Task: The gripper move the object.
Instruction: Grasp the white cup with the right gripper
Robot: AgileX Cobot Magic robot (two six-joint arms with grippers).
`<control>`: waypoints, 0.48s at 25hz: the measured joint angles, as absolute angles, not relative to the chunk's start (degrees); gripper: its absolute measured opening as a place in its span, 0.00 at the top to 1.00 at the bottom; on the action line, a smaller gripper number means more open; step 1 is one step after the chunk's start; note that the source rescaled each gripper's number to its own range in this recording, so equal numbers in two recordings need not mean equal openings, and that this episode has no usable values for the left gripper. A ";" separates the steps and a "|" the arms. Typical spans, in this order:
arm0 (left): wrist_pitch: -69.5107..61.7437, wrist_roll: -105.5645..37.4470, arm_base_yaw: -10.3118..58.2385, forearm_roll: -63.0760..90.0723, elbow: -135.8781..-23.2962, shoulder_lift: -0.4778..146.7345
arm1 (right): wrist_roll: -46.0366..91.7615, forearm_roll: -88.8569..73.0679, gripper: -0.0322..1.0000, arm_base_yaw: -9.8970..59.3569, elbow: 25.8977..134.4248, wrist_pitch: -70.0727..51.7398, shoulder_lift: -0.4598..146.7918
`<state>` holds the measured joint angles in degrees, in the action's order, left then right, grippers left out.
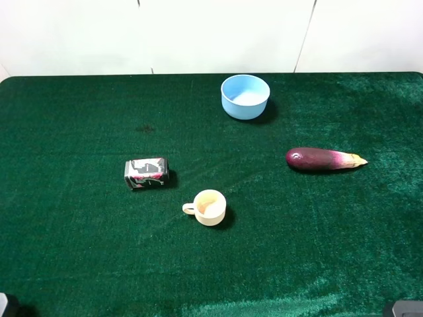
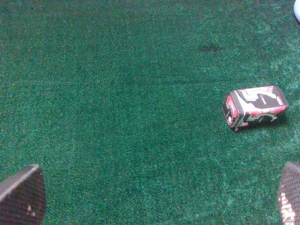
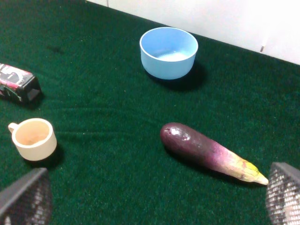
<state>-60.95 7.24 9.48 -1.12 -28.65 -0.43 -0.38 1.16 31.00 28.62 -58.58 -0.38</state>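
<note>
The small cream mug [image 1: 206, 207] stands upright on the green cloth near the middle, its handle pointing left. It also shows in the right wrist view [image 3: 33, 138]. My right gripper [image 3: 154, 199] is open and empty, its fingers [image 3: 26, 197] wide apart, well short of the mug and the eggplant. My left gripper [image 2: 157, 199] is open and empty over bare cloth; the mug is out of its view. In the exterior high view only dark bits of the arms show at the bottom corners.
A light blue bowl [image 1: 245, 96] stands at the back centre. A purple eggplant [image 1: 324, 159] lies to the right. A small black and pink box [image 1: 146, 172] lies on its side just left of the mug, also in the left wrist view [image 2: 255, 107].
</note>
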 joint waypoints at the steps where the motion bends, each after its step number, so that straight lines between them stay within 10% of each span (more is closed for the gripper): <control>1: -60.95 7.24 9.48 -1.12 -28.65 -0.43 | -0.38 1.16 0.00 31.00 28.62 -58.58 -0.38; 12: -60.95 7.24 9.48 -1.12 -28.65 -0.43 | -0.38 1.16 0.00 31.00 28.62 -58.58 -0.38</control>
